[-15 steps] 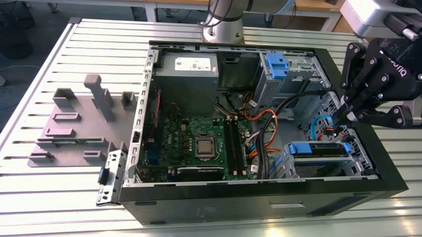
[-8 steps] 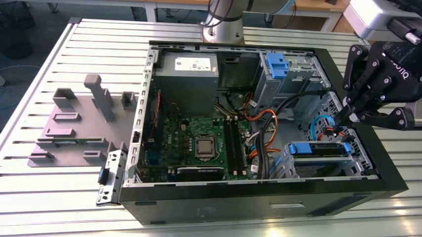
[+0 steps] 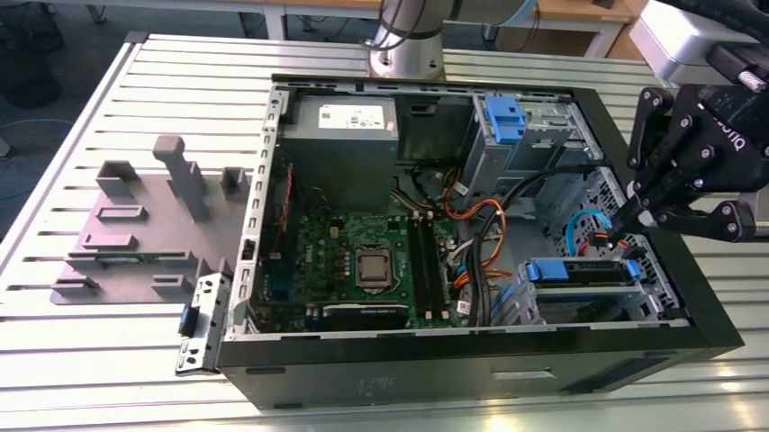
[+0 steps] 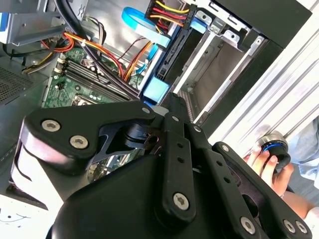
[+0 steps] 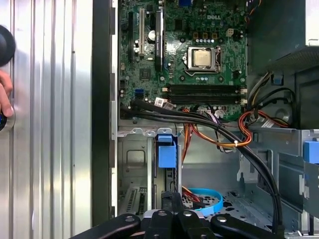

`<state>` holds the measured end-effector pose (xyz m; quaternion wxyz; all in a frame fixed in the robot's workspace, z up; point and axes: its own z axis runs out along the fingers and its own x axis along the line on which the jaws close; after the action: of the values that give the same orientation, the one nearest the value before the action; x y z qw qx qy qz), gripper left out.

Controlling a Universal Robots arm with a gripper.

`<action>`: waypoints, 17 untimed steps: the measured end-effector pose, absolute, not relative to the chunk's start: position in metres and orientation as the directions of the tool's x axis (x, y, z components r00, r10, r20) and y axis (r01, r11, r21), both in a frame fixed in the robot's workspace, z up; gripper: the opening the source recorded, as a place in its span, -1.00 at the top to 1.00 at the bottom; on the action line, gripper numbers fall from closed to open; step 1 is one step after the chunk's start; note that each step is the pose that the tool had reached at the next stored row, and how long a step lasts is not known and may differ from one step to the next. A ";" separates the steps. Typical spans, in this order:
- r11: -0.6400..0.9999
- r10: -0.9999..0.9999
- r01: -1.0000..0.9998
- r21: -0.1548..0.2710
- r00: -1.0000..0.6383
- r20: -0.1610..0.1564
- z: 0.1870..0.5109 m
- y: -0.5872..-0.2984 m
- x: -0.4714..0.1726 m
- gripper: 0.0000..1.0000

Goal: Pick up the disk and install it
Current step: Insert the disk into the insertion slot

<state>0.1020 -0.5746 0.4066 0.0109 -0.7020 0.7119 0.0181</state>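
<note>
A ribbed metal table (image 3: 96, 360) fills the foreground; beyond it, a wooden bench (image 3: 565, 18) over grey floor (image 3: 49, 36).

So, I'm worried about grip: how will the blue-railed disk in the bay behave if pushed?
The disk probably stays stiff: its blue carrier looks like rigid plastic. Sitting in the metal bay, it would likely slide rather than tip. The orange cables nearby look floppy and might snag.

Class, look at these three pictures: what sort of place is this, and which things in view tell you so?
Probably a robotics lab or test bench. An open PC case lies on a ribbed metal table, a robot hand hangs over its drive bay, and a grey parts fixture sits beside the case.
</note>
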 end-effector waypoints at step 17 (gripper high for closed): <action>0.018 -0.999 -1.000 0.010 -0.019 -0.041 0.401 -0.575 0.108 0.79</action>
<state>0.1079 -0.5747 0.4015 0.0110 -0.7004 0.7134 0.0182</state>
